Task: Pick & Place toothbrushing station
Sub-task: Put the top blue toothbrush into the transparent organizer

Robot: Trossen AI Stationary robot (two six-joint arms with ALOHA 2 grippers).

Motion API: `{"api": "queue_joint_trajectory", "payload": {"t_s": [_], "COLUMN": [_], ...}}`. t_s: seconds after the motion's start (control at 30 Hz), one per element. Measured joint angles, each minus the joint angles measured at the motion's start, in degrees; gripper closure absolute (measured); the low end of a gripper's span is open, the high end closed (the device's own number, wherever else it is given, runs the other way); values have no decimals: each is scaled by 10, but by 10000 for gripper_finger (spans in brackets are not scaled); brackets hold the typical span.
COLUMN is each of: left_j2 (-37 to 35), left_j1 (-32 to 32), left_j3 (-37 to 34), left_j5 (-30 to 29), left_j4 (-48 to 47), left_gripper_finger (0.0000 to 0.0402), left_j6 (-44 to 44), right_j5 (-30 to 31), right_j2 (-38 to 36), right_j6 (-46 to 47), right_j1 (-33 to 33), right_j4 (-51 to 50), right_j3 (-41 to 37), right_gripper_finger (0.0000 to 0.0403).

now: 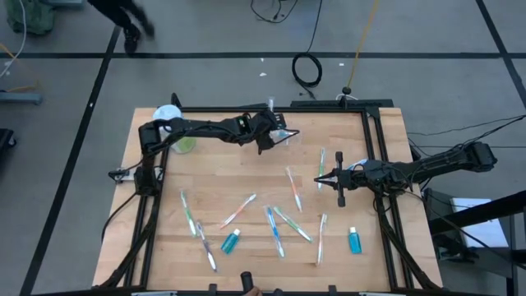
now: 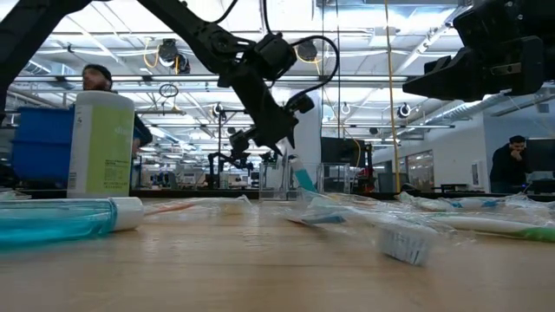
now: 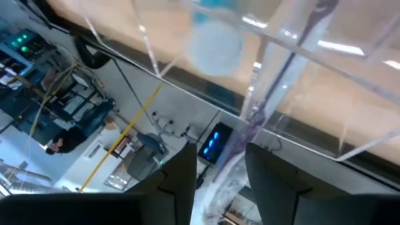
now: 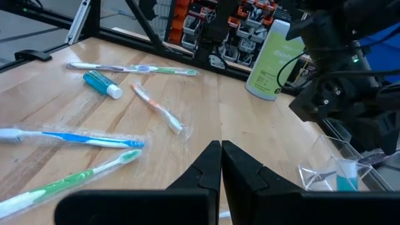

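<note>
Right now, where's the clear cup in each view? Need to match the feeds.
High: clear cup near the table's back edge, at the left claw.
Low: centre, far across the table.
Left wrist: its clear walls fill the upper right.
Right wrist: lower right corner.
Landmark: green bottle, seen in high, low and right wrist; not in left wrist.

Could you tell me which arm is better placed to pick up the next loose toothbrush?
Probably the right. Its gripper is shut and empty, hovering beside an orange toothbrush, with more nearby. The left gripper is busy at the clear cup near the table's far edge.
</note>
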Motion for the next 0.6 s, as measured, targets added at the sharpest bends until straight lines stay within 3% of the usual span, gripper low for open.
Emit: {"api": "queue_joint_trajectory", "payload": {"t_s": [0.37, 0.47, 0.6], "left_j2": [0, 0, -4], "left_j1": [-4, -12, -26], "left_j3": [0, 0, 15], "left_j5": [9, 9, 12], "left_j4": [20, 20, -12], "left_gripper_finger": [257, 257, 257], "left_j6": [-47, -108, -260], "right_j5": [0, 0, 0], "right_j2": [0, 0, 0], "right_j6": [0, 0, -1], "right_j1": [0, 0, 0], "right_j4": [0, 0, 0], "right_j3": [0, 0, 0], "right_gripper_finger": [397, 397, 397]}}
